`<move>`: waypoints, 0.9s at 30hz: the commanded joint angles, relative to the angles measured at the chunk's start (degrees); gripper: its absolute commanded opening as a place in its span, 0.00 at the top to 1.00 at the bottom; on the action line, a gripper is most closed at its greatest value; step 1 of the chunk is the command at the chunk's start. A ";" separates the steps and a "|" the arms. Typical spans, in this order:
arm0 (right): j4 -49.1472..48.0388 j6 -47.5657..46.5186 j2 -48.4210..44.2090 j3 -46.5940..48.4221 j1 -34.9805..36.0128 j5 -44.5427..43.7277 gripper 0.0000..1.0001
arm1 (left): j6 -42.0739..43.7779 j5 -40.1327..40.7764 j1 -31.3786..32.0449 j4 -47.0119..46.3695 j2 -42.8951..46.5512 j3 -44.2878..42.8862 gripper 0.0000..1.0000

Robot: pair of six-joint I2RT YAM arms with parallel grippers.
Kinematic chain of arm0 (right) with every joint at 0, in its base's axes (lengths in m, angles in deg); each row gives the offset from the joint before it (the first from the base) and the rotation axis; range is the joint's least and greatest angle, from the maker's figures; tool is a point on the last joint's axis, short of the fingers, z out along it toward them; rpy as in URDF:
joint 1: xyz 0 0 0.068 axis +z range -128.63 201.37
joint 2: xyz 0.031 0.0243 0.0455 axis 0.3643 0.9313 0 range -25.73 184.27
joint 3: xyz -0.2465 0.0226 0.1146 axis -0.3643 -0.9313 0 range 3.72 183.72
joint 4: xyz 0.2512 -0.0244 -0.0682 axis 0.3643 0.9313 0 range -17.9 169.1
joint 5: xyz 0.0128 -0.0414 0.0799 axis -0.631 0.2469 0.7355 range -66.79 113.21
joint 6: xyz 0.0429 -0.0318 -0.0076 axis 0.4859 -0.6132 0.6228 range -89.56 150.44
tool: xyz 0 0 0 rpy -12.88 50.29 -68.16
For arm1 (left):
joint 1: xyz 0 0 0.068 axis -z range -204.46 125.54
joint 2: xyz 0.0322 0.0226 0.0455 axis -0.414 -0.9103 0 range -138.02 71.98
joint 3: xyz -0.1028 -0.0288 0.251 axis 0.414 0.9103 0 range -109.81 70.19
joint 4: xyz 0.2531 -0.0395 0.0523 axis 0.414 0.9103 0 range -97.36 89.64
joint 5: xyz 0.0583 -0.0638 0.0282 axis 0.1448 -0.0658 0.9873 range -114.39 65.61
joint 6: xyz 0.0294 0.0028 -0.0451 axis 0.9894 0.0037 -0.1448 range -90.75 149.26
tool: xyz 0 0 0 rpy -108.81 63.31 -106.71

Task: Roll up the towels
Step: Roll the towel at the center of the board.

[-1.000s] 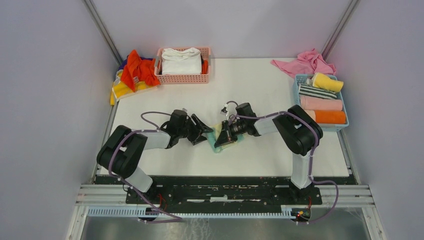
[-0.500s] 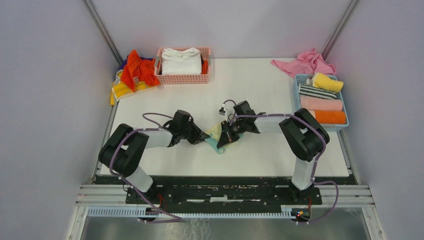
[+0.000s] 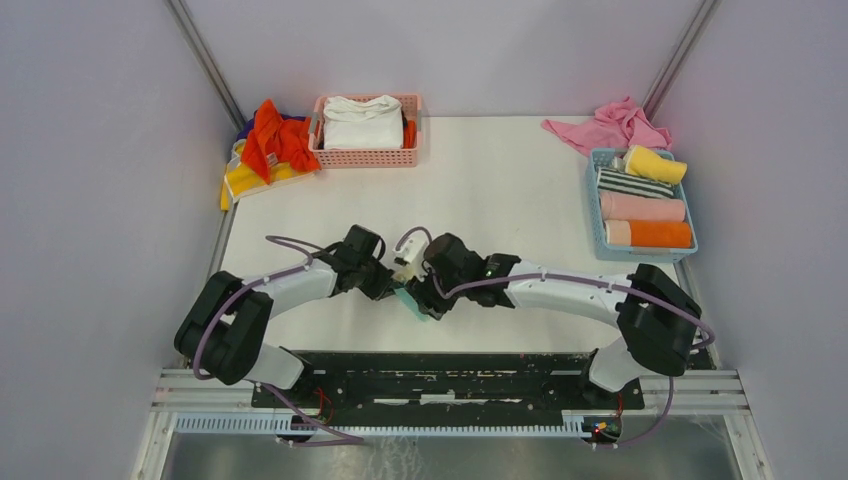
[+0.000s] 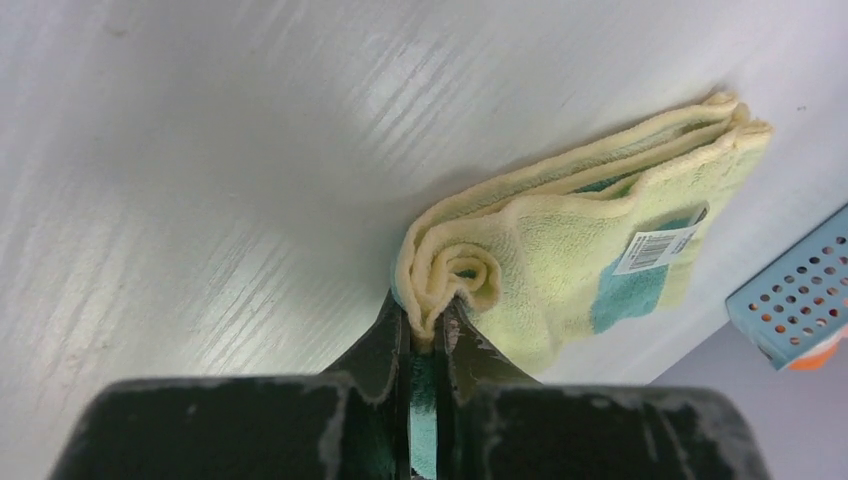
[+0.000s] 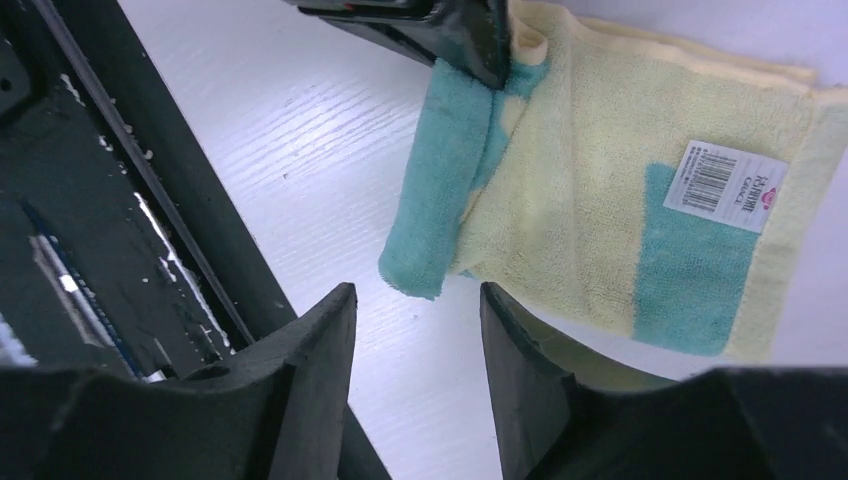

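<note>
Progress looks to be about midway. At the right edge of the overhead view, a blue perforated plastic basket [image 3: 645,255] holds four finished pieces: a yellow roll [image 3: 655,164], a striped roll [image 3: 634,185], a pink roll [image 3: 645,208] and an orange roll [image 3: 650,234].

The piece in hand is a pale yellow terry towel with teal patches [image 5: 600,190]. It lies on the white table [image 3: 500,170] at lower centre of the overhead view, between the two arms. The left gripper [image 4: 425,328] is clamped tight on one curled end of it, where the cloth is wound into a small spiral. The rest lies flat and folded with its barcode label [image 5: 728,186] facing up, so I judge this roll barely begun.

The right gripper [image 5: 418,300] has its jaws apart and holds nothing. It is poised just over the towel's teal edge, and whether it touches the cloth I cannot tell.

More towels are left to roll:
- a crumpled pink cloth [image 3: 608,126] at upper right
- a heap of orange-red and yellow cloths [image 3: 268,145] at upper left
- white folded towels [image 3: 362,122] in a pink plastic basket [image 3: 365,157] at upper centre
</note>
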 commanded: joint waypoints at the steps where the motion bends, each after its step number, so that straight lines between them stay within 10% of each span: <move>1: -2.27 -4.78 -1.41 0.89 7.10 -17.46 0.44 | -3.75 4.64 0.25 7.76 0.19 -2.78 0.97; 27: -3.87 -9.06 18.24 7.51 15.61 -33.84 0.43 | -4.03 4.03 0.35 10.99 -4.60 -3.93 0.97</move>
